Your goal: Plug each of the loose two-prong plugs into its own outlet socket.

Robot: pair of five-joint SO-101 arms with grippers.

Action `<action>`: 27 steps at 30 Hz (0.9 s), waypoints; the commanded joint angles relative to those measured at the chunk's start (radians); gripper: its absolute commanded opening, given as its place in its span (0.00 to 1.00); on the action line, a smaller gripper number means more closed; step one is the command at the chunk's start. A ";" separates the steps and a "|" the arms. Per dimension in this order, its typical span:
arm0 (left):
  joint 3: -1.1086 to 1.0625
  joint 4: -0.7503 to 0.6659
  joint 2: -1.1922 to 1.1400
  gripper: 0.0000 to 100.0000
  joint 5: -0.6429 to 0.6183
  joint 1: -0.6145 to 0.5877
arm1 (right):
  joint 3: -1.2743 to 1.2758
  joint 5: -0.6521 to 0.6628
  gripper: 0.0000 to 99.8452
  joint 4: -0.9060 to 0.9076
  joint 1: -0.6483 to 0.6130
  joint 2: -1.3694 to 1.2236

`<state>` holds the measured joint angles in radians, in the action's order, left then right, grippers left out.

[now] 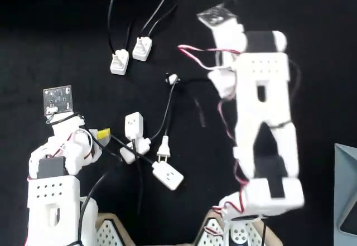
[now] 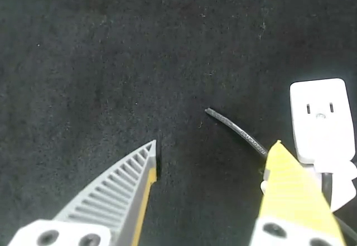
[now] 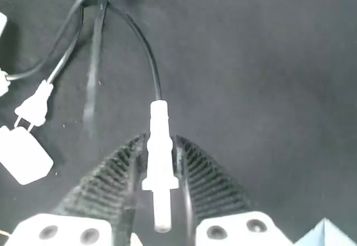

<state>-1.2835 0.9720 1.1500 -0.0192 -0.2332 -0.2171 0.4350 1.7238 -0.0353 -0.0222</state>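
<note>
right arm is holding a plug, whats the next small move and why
Probably lift the white two-prong plug slightly and start carrying it toward the empty outlet socket. The right end effector is closed on the plug's body, its cable trails off across the table, and that socket's slots are bare, beside the open left end effector.

Soft, even light; the white right arm (image 1: 276, 112) glares against the black table (image 1: 56, 34).

A white plug (image 3: 159, 145) and white socket (image 2: 318, 117) are standing out against the black table (image 2: 111, 62); the left gripper (image 2: 215, 145) is showing yellow-and-grey ribbing.
</note>
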 commanded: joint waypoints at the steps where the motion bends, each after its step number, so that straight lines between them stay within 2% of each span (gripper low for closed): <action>1: 0.005 -0.017 0.012 0.31 0.000 -0.005 | 0.091 -0.009 0.01 0.035 0.054 0.191; 8: 0.005 -0.018 0.012 0.31 0.000 -0.005 | 0.262 -0.015 0.01 0.031 0.132 0.516; 11: 0.005 -0.018 0.012 0.31 0.000 -0.005 | 0.351 -0.015 0.01 -0.032 0.167 0.625; 15: 0.005 -0.018 0.012 0.31 0.000 -0.005 | 0.591 -0.068 0.01 -0.203 0.167 0.693; 23: 0.005 -0.018 0.012 0.31 0.000 -0.005 | 1.118 -0.074 0.01 -0.704 0.095 0.659; 27: 0.005 -0.018 0.012 0.31 0.000 -0.005 | 1.233 -0.055 0.01 -0.804 0.044 0.608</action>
<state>-1.2835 0.9720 1.1500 -0.0192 -0.2332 0.9720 0.3629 0.9858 0.0598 0.6099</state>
